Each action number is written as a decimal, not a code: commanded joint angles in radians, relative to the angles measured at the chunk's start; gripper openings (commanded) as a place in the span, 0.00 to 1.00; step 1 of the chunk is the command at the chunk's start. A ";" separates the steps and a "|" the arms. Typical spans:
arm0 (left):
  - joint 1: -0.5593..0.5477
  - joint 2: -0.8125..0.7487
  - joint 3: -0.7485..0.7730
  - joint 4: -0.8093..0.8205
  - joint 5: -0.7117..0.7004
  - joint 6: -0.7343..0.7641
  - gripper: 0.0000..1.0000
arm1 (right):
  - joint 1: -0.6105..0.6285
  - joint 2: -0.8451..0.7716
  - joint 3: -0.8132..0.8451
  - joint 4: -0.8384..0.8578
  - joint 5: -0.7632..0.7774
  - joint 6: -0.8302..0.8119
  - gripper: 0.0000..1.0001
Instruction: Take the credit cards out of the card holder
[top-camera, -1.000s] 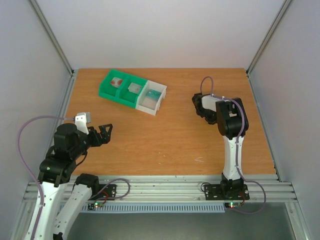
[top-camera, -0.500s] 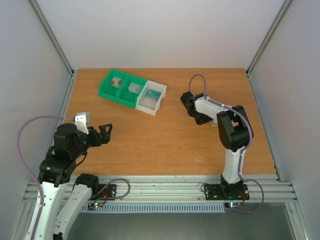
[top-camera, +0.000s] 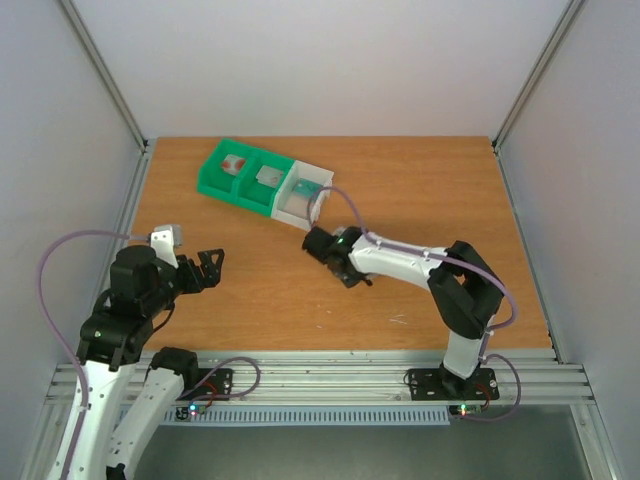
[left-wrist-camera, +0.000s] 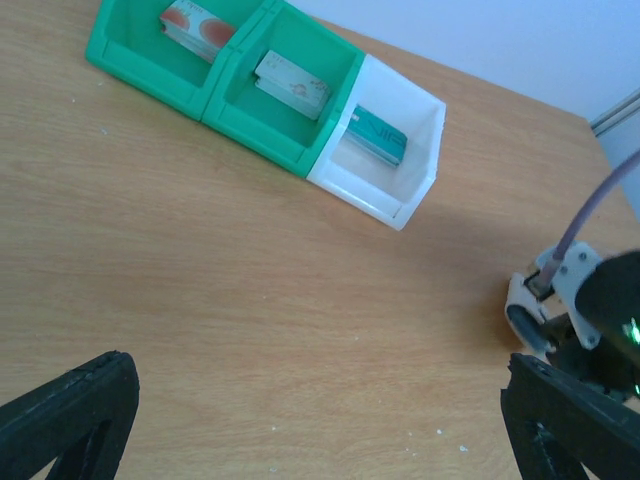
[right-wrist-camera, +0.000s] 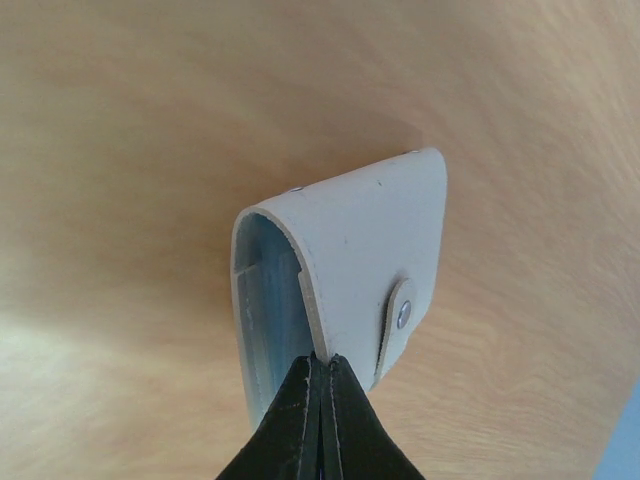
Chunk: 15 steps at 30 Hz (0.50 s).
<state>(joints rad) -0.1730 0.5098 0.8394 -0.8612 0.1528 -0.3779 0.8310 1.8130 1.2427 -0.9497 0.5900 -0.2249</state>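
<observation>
One card holder (right-wrist-camera: 360, 230) sits pinched in the right gripper (right-wrist-camera: 322, 362).

One card holder (right-wrist-camera: 350, 250), one tray (left-wrist-camera: 255, 138) — three compartments (left-wrist-camera: 385, 182), two arms (top-camera: 400, 262)

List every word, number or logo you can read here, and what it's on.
Nothing legible anywhere.
Teal item in the white compartment: faint print, too blurred to read.
Red-marked item in the green tray: blotches, no letters.
On the card holder: nothing.

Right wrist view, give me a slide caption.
Shut right gripper pinches one flap edge of the folded pale card holder.
</observation>
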 joint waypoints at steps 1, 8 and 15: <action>0.006 0.026 0.028 -0.017 -0.013 -0.020 0.99 | 0.140 -0.028 -0.019 0.006 -0.047 0.007 0.01; 0.006 0.025 0.045 -0.056 -0.012 -0.064 0.99 | 0.359 -0.053 -0.083 0.018 -0.074 -0.005 0.01; 0.006 -0.017 0.033 -0.045 0.077 -0.114 0.99 | 0.428 -0.098 -0.163 0.031 -0.118 0.048 0.11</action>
<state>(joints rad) -0.1730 0.5217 0.8524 -0.9218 0.1692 -0.4500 1.2533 1.7645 1.1107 -0.9215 0.4965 -0.2237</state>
